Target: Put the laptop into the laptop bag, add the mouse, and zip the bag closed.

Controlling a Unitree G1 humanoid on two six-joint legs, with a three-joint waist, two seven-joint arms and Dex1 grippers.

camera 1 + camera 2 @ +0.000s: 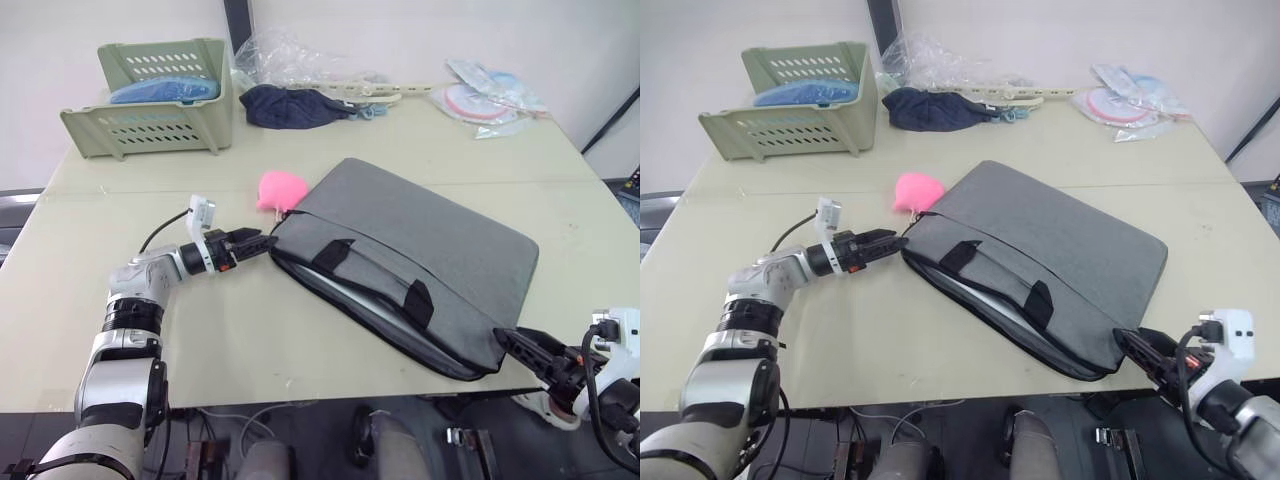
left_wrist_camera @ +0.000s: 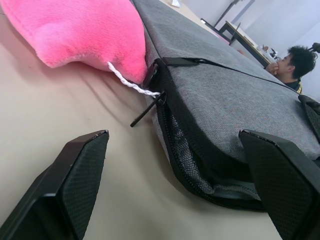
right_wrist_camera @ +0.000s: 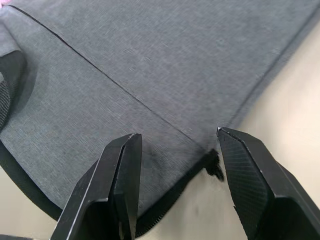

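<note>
Thin silver laptop (image 1: 345, 291): glimpsed as a pale sliver inside the open zip mouth of the flat grey fabric laptop bag (image 1: 420, 240), remainder hidden. Blue item in the pale green slotted plastic basket (image 1: 160, 95): mostly concealed behind the wall, unidentifiable. Seated person (image 2: 294, 67): cut off at the frame edge.

The grey laptop bag (image 1: 1040, 255) lies at a slant on the table (image 1: 890, 340), its long zip edge gaping, a pale strip showing inside (too little to name). The pink fluffy charm (image 1: 915, 190) sits at its far-left corner. The left tool (image 1: 890, 243) points at that corner; the right tool (image 1: 1140, 352) is at the near-right corner. A green basket (image 1: 800, 105) and dark blue cloth (image 1: 930, 110) lie behind.
</note>
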